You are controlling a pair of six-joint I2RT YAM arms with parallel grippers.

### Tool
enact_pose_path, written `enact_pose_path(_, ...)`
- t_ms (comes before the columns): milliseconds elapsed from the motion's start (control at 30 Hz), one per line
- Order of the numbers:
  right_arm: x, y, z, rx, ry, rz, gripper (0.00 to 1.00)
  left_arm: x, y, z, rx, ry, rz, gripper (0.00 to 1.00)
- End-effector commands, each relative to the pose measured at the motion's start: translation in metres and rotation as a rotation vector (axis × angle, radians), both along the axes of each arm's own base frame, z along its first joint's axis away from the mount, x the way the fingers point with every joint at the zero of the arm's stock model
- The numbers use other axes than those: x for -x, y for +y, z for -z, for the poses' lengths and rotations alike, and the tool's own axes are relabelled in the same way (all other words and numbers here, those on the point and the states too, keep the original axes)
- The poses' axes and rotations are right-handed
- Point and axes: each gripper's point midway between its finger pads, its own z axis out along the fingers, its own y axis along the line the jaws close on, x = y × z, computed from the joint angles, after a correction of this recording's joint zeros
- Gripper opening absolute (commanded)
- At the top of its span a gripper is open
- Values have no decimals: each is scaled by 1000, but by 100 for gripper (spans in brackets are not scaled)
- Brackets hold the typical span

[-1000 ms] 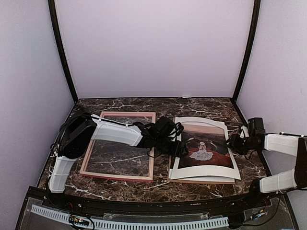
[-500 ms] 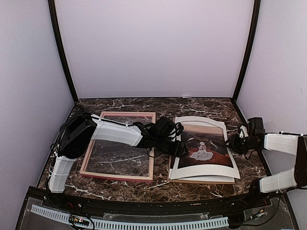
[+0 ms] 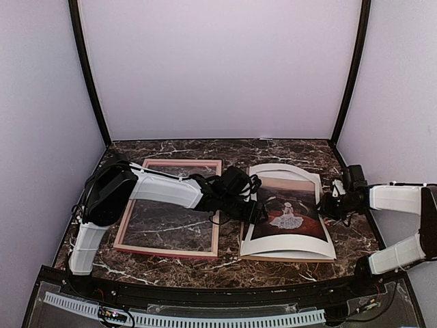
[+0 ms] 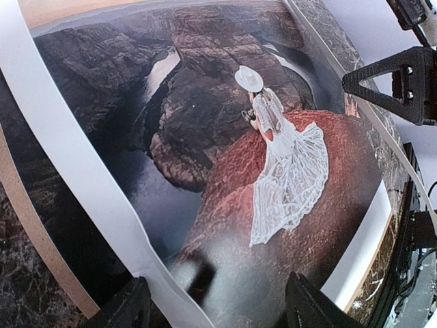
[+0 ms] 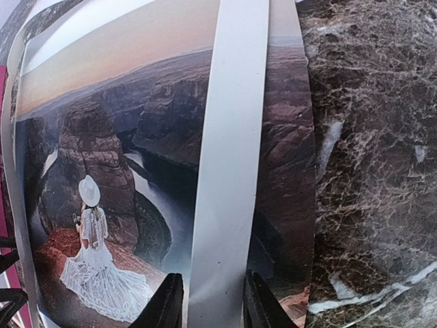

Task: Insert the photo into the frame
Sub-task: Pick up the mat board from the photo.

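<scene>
The photo (image 3: 288, 205), a white-dressed figure on dark red rock, lies bowed on the table's right half under a white mat (image 3: 292, 243). The pink frame (image 3: 217, 205) lies flat to its left. My left gripper (image 3: 258, 212) hovers open at the photo's left edge; in the left wrist view its fingertips (image 4: 131, 306) straddle the print's (image 4: 225, 171) dark lower part. My right gripper (image 3: 328, 205) sits at the right edge. In the right wrist view its gripper (image 5: 213, 301) has narrowed, open jaws flanking the mat's white strip (image 5: 229, 171), with the photo (image 5: 123, 164) showing on both sides.
A brown backing board (image 4: 31, 219) peeks out under the mat's edge. Dark marble table (image 5: 375, 171) lies right of the print. Pale walls (image 3: 218, 68) close in the back and sides, with black posts (image 3: 89, 75) at the corners. The right gripper (image 4: 396, 78) shows in the left wrist view.
My right gripper has slid left onto the stack's right edge and its jaws have narrowed around the mat strip. The stack's right side looks more bowed. The left arm stayed put.
</scene>
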Motion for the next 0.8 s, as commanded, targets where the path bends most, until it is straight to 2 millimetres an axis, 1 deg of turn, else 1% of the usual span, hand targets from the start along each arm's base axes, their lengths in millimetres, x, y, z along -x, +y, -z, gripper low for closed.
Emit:
enact_pose_path(0,-10,-5,-5,76,-16,9,29,8,8,14,-51,28,4,71)
enact_pose_path(267,-12,-10,-10,113,-24,22,18,9,7,12,-52,26,9,71)
enact_pose_path(467,-14,-12,-12,125,-30,28,12,8,6,5,-42,9,20,71)
enact_pose_path(633,-16,-12,-18,127,-48,30,8,7,6,-13,-28,-26,41,72)
enact_pose_path(667,-17,-12,-20,127,-53,30,7,6,5,-21,-20,-38,44,73)
enact_pose_path(700,-17,-12,-21,127,-55,32,5,7,6,-23,-25,-43,53,73)
enact_pose_path(767,-18,-12,-25,125,-63,31,2,5,5,-34,-20,-60,62,75)
